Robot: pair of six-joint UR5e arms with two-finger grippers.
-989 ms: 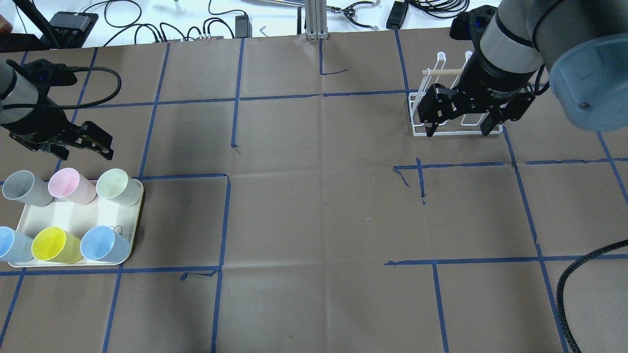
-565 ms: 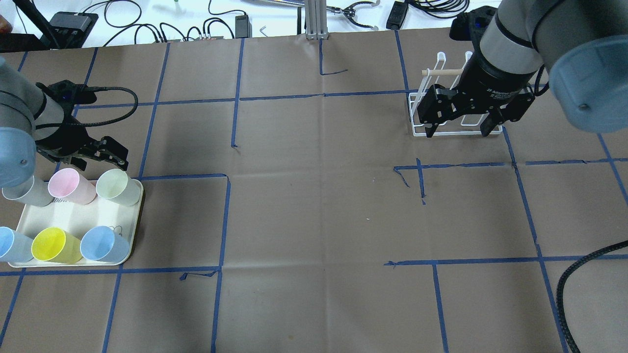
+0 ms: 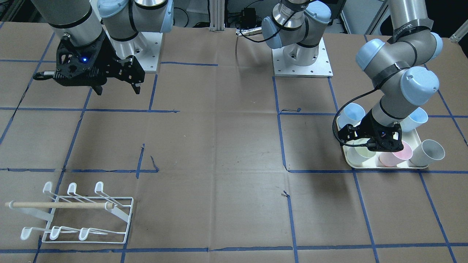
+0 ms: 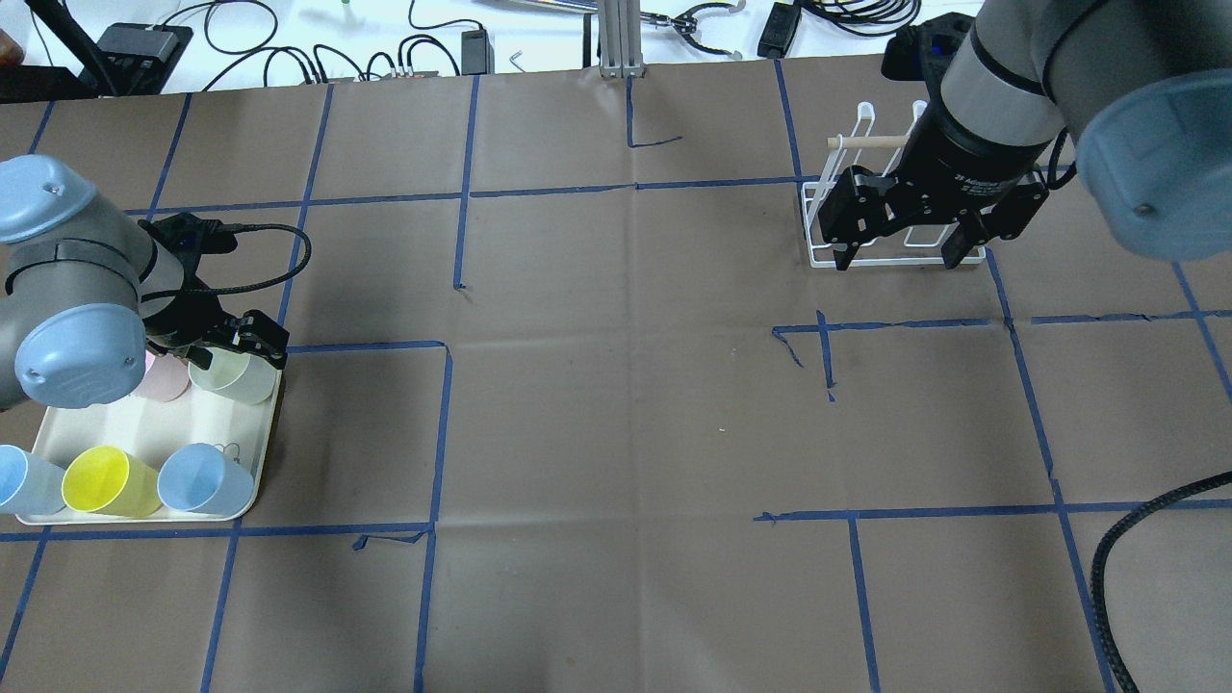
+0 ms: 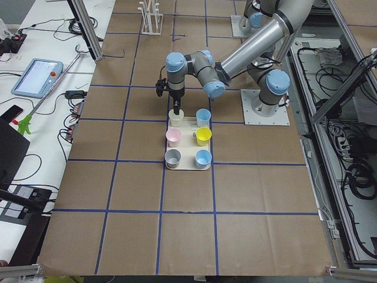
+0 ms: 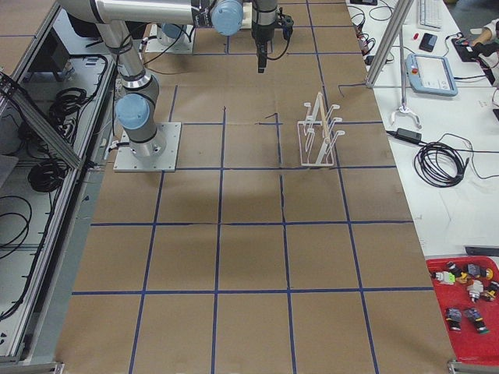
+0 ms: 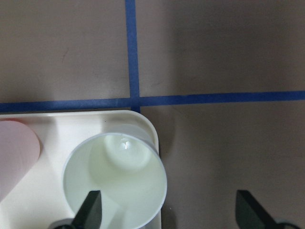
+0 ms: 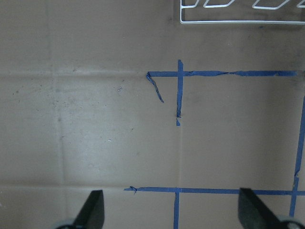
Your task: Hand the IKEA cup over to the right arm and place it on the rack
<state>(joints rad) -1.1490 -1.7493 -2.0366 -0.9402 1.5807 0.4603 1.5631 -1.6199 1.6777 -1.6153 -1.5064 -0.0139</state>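
Observation:
A pale green cup (image 7: 119, 171) stands at the far right corner of the cream tray (image 4: 164, 423); it also shows in the overhead view (image 4: 236, 377) and the front view (image 3: 356, 155). My left gripper (image 7: 169, 210) is open just above it, with one finger over the cup's mouth and the other outside, past the tray's edge. It also shows in the overhead view (image 4: 236, 348). My right gripper (image 4: 895, 241) is open and empty, held high in front of the white wire rack (image 3: 80, 215), which carries a wooden dowel (image 3: 55, 205).
The tray also holds a pink cup (image 3: 393, 157), a grey cup (image 3: 427, 151), a yellow cup (image 4: 106, 481) and two blue cups (image 4: 197, 479). The left arm's elbow (image 4: 77, 356) covers the tray's far left part. Blue tape lines cross the brown table cover.
My left arm has swung toward the tray and come down over the pale green cup, and its elbow now hides the grey cup from above. The right arm has not moved.

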